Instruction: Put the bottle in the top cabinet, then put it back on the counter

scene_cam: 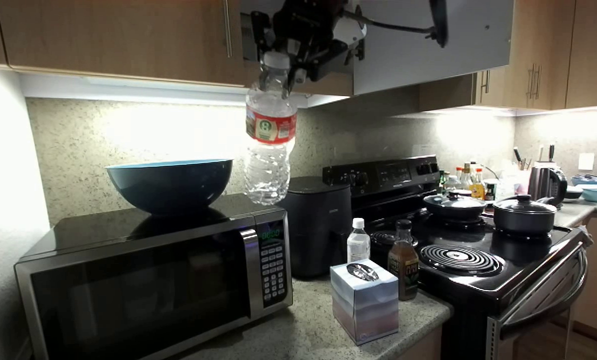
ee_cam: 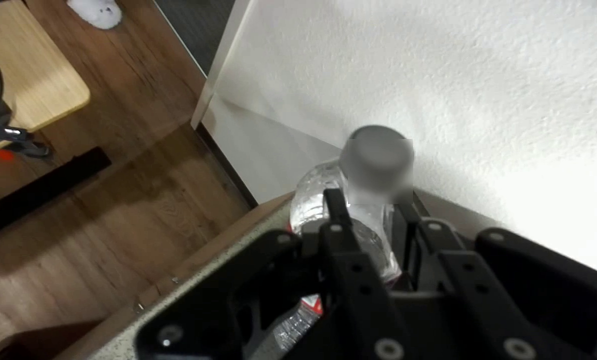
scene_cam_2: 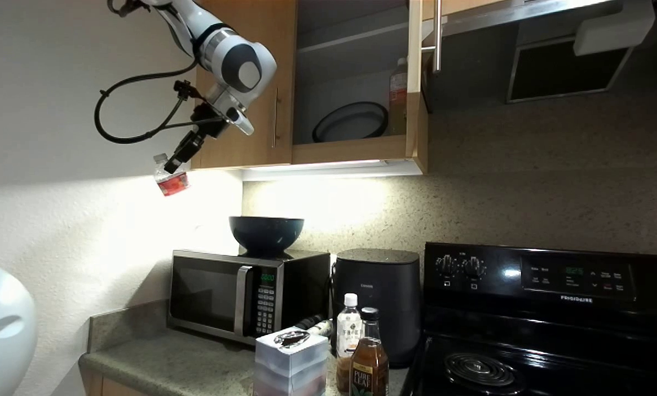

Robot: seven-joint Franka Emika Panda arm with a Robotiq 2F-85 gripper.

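The clear bottle (scene_cam: 272, 131) with its red band hangs in the air, held by the neck and leaning slightly, above the level of the microwave. My gripper (scene_cam: 278, 80) is shut on it just below the pale cap. In the wrist view the blurred cap (ee_cam: 376, 157) sticks out past the fingers (ee_cam: 336, 205); part of the bottle's body is hidden behind them. Against the bright wall, the lower part of the bottle (scene_cam_2: 173, 183) is hard to make out. The top cabinet (scene_cam_2: 246, 104) has one compartment open, to the right of the gripper there. Below is the speckled counter (scene_cam_2: 196, 360).
An open cabinet door (scene_cam: 433, 45) juts out. Inside the cabinet stand a round dark-rimmed dish (scene_cam_2: 350, 122) and a red-labelled bottle (scene_cam_2: 398, 99). Below are a microwave (scene_cam: 143, 290) bearing a dark bowl (scene_cam: 171, 187), an air fryer (scene_cam_2: 378, 308), a tissue box (scene_cam: 366, 305) and the stove (scene_cam: 458, 260).
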